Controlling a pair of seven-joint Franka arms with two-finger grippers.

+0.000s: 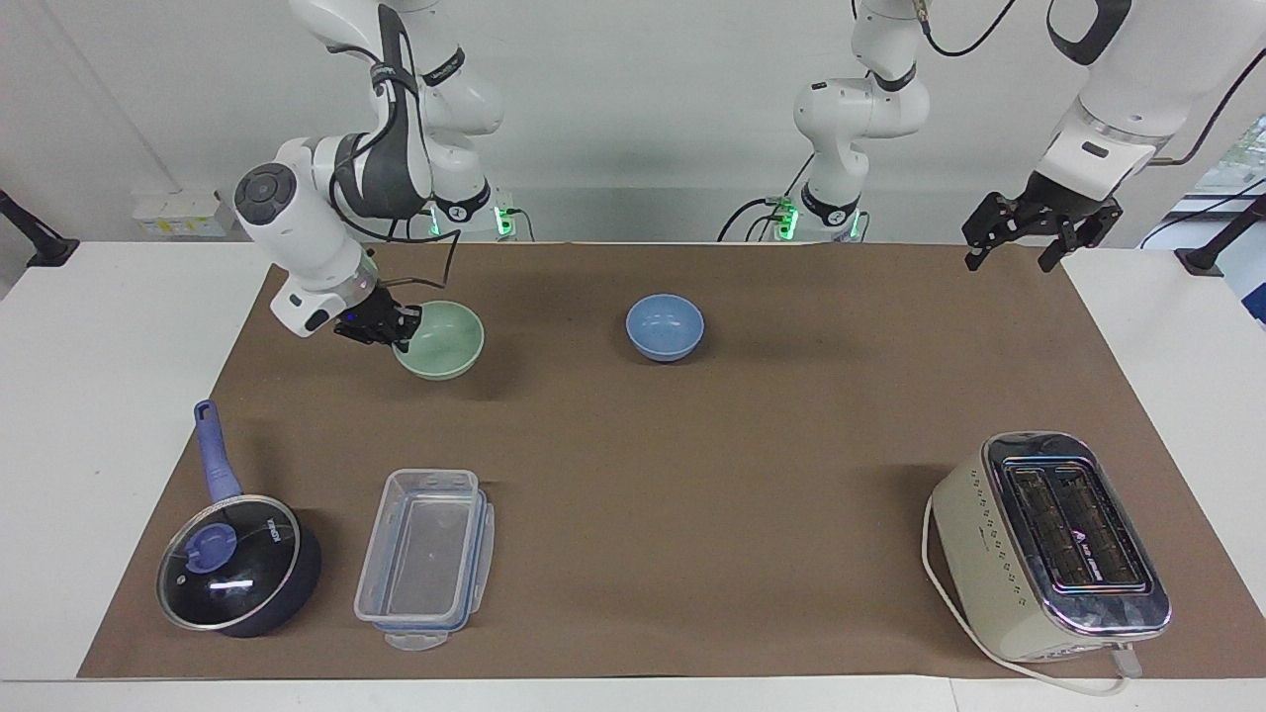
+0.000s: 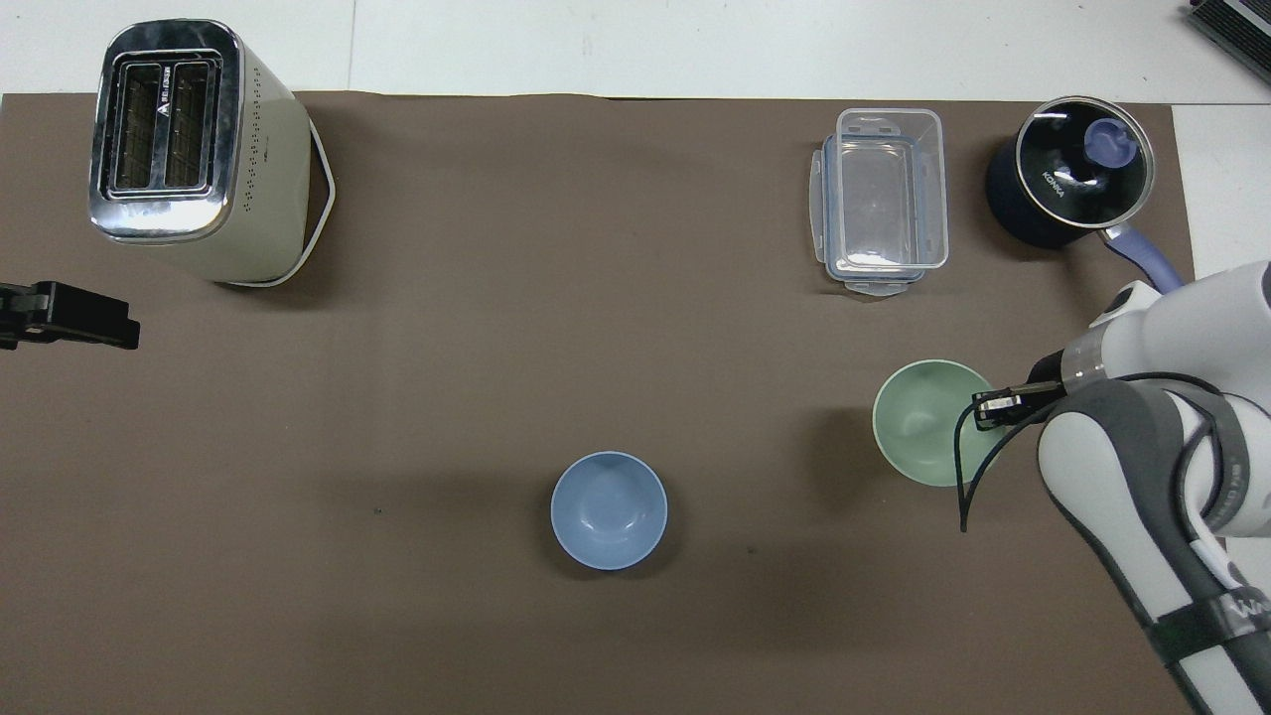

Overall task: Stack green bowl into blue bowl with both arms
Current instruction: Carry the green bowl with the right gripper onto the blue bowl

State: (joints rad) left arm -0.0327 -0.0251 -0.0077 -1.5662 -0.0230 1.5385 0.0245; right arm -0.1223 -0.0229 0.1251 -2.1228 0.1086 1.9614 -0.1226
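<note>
- Over the right arm's end of the brown mat (image 1: 692,475), my right gripper (image 1: 396,331) has its fingers pinched on the rim of the green bowl (image 1: 442,339), on the side of the bowl toward the right arm's end of the table.
- The green bowl hangs clear of the mat, its shadow lying on the mat below it; it sits close to level in my grip, mouth up.
- It is a small round bowl, pale mint green, smooth and plain inside and out, with a thin rim and nothing in it. From overhead its hollow (image 2: 923,422) shows as an even green circle, with my black fingertip and a loop of black cable crossing its edge.
- The blue bowl (image 1: 665,326) stands upright on the mat near the middle of the table, well apart from the green one. It is periwinkle blue, smooth and plain, empty, and about the same size as the green bowl.
- My left gripper (image 1: 1022,242) waits in the air over the edge of the mat at the left arm's end of the table, fingers spread wide and holding nothing.
- Farther from me than the green bowl lie a clear plastic container (image 1: 425,556) and, beside it toward the right arm's end, a dark saucepan (image 1: 237,564) with a glass lid and a blue handle.
- A cream toaster (image 1: 1048,544) with a chrome top stands at the left arm's end, farther from me than the blue bowl.
</note>
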